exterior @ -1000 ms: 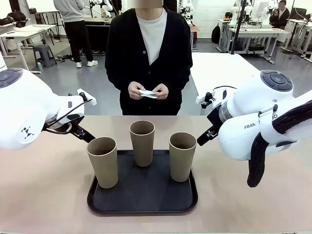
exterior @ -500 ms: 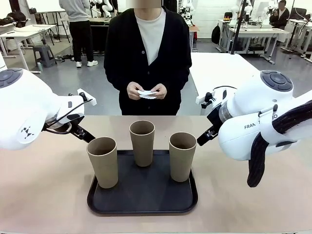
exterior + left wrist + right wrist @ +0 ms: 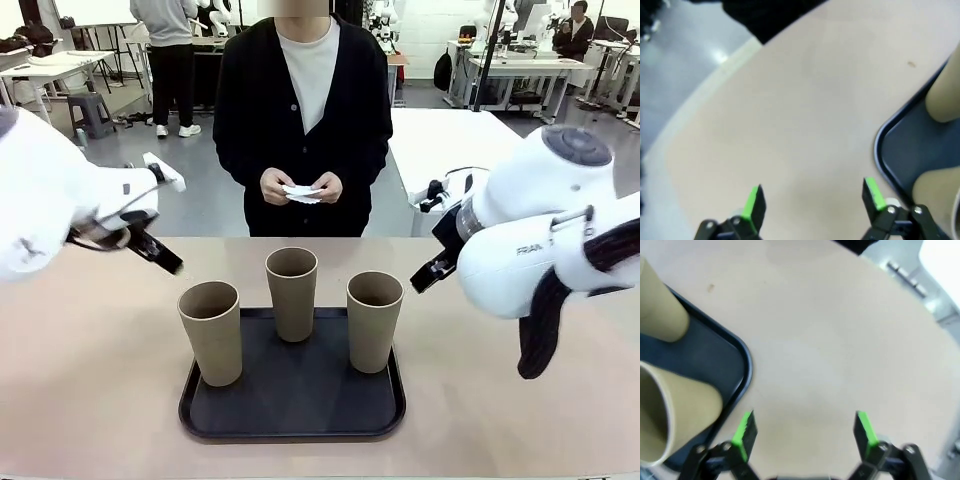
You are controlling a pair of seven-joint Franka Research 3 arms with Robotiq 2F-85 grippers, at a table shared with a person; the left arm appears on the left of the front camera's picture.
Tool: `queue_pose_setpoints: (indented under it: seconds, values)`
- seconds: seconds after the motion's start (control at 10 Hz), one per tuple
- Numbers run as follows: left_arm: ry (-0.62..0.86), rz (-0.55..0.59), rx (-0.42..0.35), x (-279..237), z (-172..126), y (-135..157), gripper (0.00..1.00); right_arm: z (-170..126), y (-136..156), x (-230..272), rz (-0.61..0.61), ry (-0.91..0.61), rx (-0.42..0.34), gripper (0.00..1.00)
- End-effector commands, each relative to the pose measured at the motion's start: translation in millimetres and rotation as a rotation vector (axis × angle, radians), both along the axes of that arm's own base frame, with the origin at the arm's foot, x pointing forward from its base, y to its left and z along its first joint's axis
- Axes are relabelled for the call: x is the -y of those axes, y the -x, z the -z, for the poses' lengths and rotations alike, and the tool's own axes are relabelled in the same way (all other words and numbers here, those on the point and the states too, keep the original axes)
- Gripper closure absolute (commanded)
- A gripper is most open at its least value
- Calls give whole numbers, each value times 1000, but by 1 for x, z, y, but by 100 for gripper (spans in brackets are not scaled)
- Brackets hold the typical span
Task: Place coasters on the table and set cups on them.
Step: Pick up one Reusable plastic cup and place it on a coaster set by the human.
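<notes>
- Tray [image 3: 290,420], black, at 6 o'clock on the table [image 3: 90,400]. All three cups stand upright on it: left cup [image 3: 211,335] toward 9 o'clock, right cup [image 3: 374,322] toward 3 o'clock, middle cup [image 3: 292,295] toward 12 o'clock. None is off the tray.
- Left gripper [image 3: 812,197]: jaws spread wide and empty, over bare table off the tray's 9 to 10 o'clock side. The tray corner and two cups sit at the edge of its wrist view.
- Right gripper [image 3: 804,427]: released too, nothing between the pads, above bare table off the tray's 3 o'clock side.
- No coaster lies on the table around the tray.
- Coasters [image 3: 301,192]: white paper held in the person's hands [image 3: 278,185] at 12 o'clock, beyond the far edge and above table level. Count not readable.
- Judgement: task at its start, nothing placed. Left to do: three coasters down, then each cup lifted off the tray and set on one. Both grippers look ready for cups once the coasters land.
</notes>
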State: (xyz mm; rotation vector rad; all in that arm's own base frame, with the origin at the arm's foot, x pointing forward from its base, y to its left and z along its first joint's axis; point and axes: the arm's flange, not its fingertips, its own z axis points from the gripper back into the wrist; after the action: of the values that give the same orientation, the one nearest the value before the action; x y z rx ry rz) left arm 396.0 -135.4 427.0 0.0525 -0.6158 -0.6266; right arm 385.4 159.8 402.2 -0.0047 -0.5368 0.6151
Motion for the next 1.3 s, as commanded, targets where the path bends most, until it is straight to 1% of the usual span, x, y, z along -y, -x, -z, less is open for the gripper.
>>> queue_pose_setpoints:
  seconds: [0.0,0.1,0.2,0.3,0.4,0.5,0.6,0.7,0.8,0.9,1.0,1.1,1.2]
  values:
    - [-82,-14,-36,-13,-36,66,0,-39,56,3,78,71,-89,0]
    - [-76,-3,-84,-16,-46,86,0,-50,82,7,118,55,-127,0]
    - [-59,7,-165,-17,-46,102,0,-52,108,12,158,79,-179,0]
    - [-27,15,-236,-17,-44,116,0,-45,132,19,205,98,-228,0]
    - [8,15,-285,-19,-39,135,0,-34,152,25,227,94,-270,0]
    - [42,2,-317,-21,-32,144,0,-30,158,27,213,74,-248,0]
    - [-22,-49,-279,-23,-24,143,0,-17,144,34,235,300,-128,0]
    - [-16,26,-287,2,-73,101,0,-80,111,7,209,124,-254,0]
    - [-16,26,-287,2,-73,101,0,-82,114,6,208,178,-225,0]
    - [-13,17,-304,-1,-75,105,0,-63,86,29,175,-128,-327,0]
    - [318,62,-311,-30,-81,98,0,-68,73,55,64,-605,-419,0]
    - [623,46,-298,-66,-92,104,0,-83,72,90,56,-909,-396,0]
    - [832,13,-330,-100,-98,106,0,-94,77,125,142,-1102,-399,0]
